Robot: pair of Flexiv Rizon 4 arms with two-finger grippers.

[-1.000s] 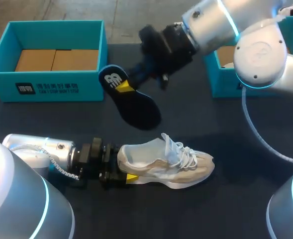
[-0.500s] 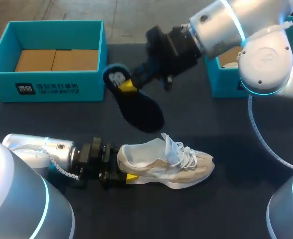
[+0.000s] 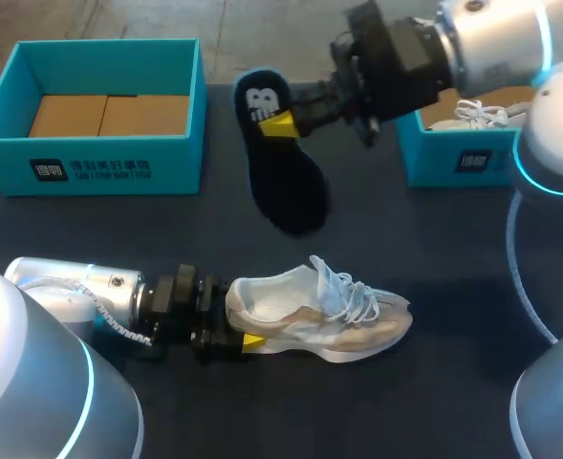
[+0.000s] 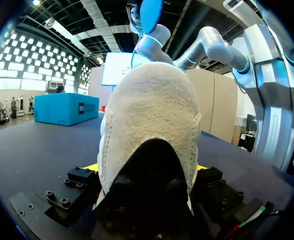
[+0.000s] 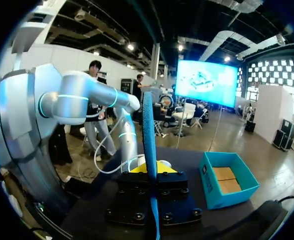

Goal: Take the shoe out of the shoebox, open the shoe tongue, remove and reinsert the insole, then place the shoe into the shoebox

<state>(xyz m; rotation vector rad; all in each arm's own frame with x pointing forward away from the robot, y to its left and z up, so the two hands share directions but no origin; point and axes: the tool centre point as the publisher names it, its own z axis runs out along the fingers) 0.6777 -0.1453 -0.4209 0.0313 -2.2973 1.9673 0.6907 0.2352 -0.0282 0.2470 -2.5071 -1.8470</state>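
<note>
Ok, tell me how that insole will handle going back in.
Probably light: the right gripper holds the insole by one end alone. Seemingly springy, not floppy: edge-on it looks thin yet runs straight. It may buckle if forced into the shoe.

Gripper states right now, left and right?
Left gripper: shut on the shoe at its heel.
Right gripper: shut on the insole.

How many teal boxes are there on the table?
2. The left box stands far left in the head view; the right box stands far right, partly behind the right arm.
</note>
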